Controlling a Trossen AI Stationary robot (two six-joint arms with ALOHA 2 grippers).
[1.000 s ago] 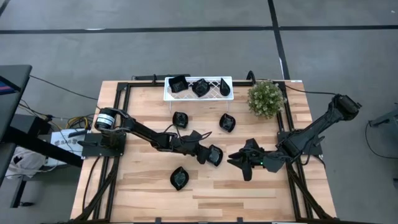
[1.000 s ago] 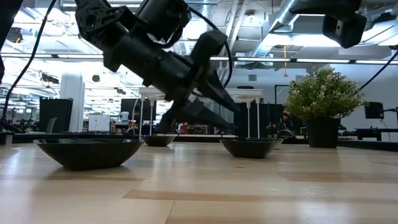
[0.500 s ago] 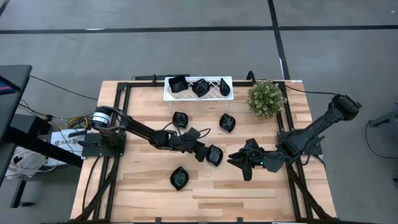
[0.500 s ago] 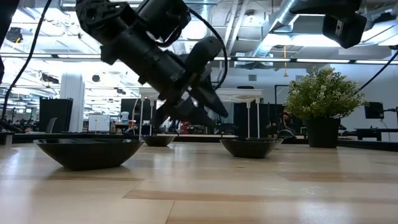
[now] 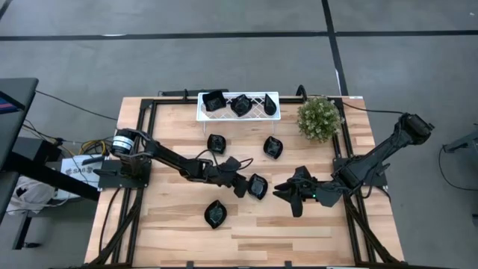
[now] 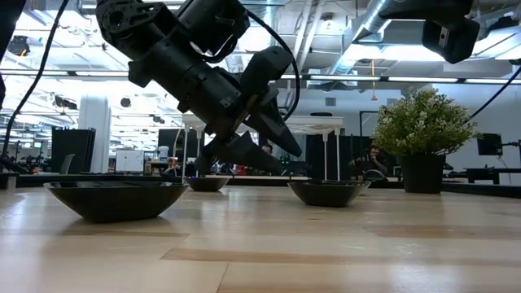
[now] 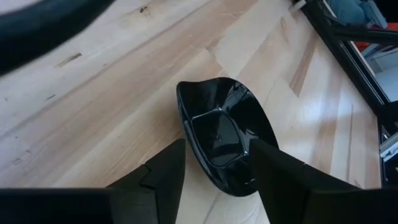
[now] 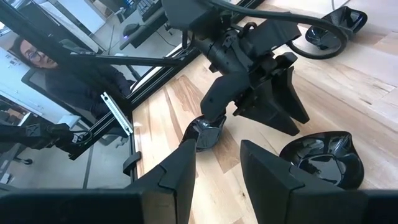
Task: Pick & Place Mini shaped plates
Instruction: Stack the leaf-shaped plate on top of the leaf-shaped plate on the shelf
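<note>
Left wrist view: left gripper point(image 7: 214, 168) part open short of plate point(image 7: 227, 140)

A white lattice wire tray point(image 5: 237, 114) stands at the middle of the far edge of the pale butcher-block wooden table point(image 5: 239, 224). A small bushy green plant in a black pot point(image 5: 319, 118) sits near the table's far right corner; in the low view the same plant point(image 6: 423, 130) rises at the right, leaves above its dark pot. A black metal frame point(image 5: 146, 119) runs along the table's edges. Grey floor with dark seams point(image 5: 224, 52) surrounds the table. Beyond the left edge lie loose cables point(image 5: 82, 146). In the right wrist view a person in dark clothing point(image 8: 68, 81) sits beyond the table.
</note>
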